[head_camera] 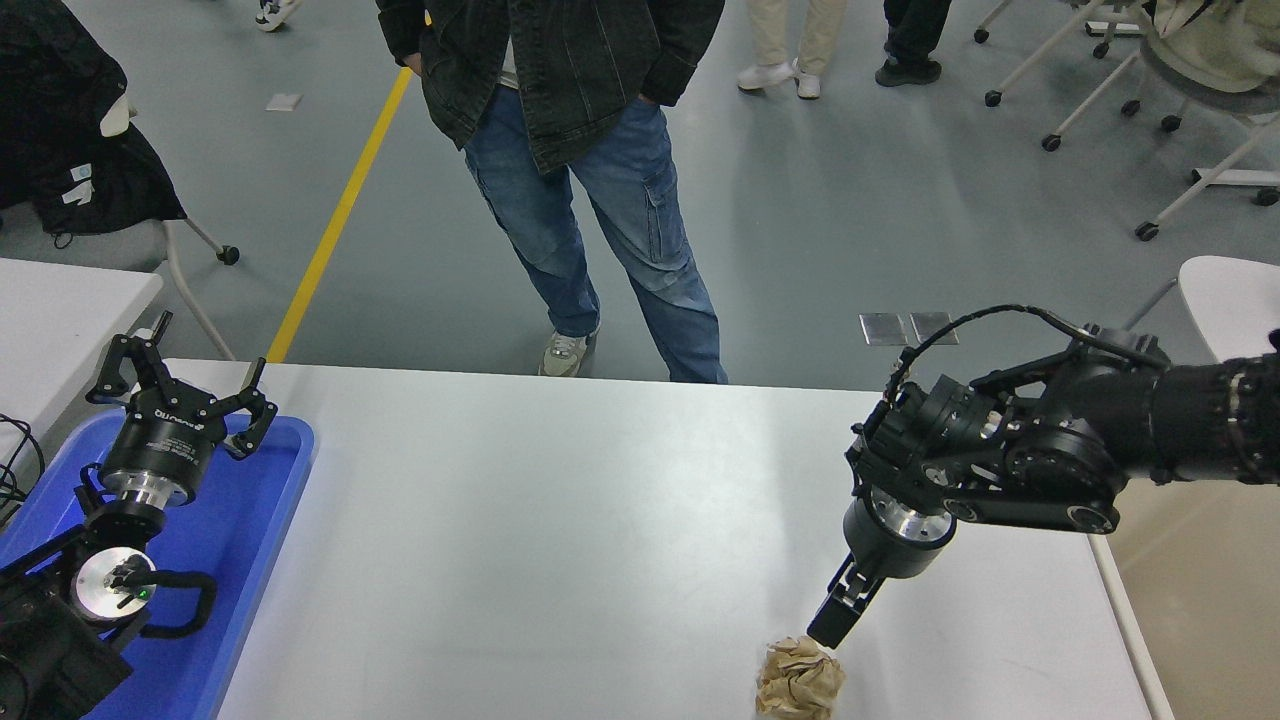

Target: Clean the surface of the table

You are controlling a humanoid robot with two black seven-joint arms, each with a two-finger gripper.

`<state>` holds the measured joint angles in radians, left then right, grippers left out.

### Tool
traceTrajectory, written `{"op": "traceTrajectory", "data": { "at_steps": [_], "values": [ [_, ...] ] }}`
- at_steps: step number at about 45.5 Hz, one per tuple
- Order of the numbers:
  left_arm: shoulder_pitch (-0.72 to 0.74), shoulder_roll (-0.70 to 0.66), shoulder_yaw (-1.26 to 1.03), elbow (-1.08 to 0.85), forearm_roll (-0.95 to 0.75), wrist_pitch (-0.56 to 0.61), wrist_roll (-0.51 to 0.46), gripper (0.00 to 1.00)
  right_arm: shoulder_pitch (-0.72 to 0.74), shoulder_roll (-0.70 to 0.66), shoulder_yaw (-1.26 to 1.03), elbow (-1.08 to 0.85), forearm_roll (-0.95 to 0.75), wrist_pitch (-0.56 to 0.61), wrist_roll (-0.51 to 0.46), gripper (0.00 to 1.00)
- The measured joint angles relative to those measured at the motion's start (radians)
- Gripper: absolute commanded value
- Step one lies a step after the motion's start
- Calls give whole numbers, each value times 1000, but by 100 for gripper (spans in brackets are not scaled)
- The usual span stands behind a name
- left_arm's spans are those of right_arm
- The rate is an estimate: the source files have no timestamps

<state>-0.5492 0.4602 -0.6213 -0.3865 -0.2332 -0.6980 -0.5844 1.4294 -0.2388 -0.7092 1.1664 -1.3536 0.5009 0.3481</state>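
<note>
The table surface (560, 520) is a glossy white top that fills the middle of the head view. A crumpled brown paper ball (799, 680) lies on it near the front edge, right of centre. My right gripper (832, 620) points down, its tip just above the ball's upper right side; it is seen edge-on. My left gripper (185, 385) is open and empty, parked over the blue plastic tray (240, 540) at the lower left.
A beige bin (1200, 600) with a pale rim stands off the table's right edge. A person in jeans (600, 230) stands at the far side. Another white table (60, 310) is at the left, and wheeled chairs are at the back right.
</note>
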Motion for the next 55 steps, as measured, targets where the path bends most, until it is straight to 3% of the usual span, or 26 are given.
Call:
{"op": "traceTrajectory", "data": {
  "at_steps": [48,50,55],
  "values": [
    [0,0,0,0,0,0,0,100,-236,2,109,-153,-3,-84,-3,97],
    [0,0,0,0,0,0,0,100,-242,2,110,-158,-3,-88,-3,95],
    [0,0,0,0,0,0,0,100,-257,0,111,-165,-4,-95,-2,78]
  ]
}}
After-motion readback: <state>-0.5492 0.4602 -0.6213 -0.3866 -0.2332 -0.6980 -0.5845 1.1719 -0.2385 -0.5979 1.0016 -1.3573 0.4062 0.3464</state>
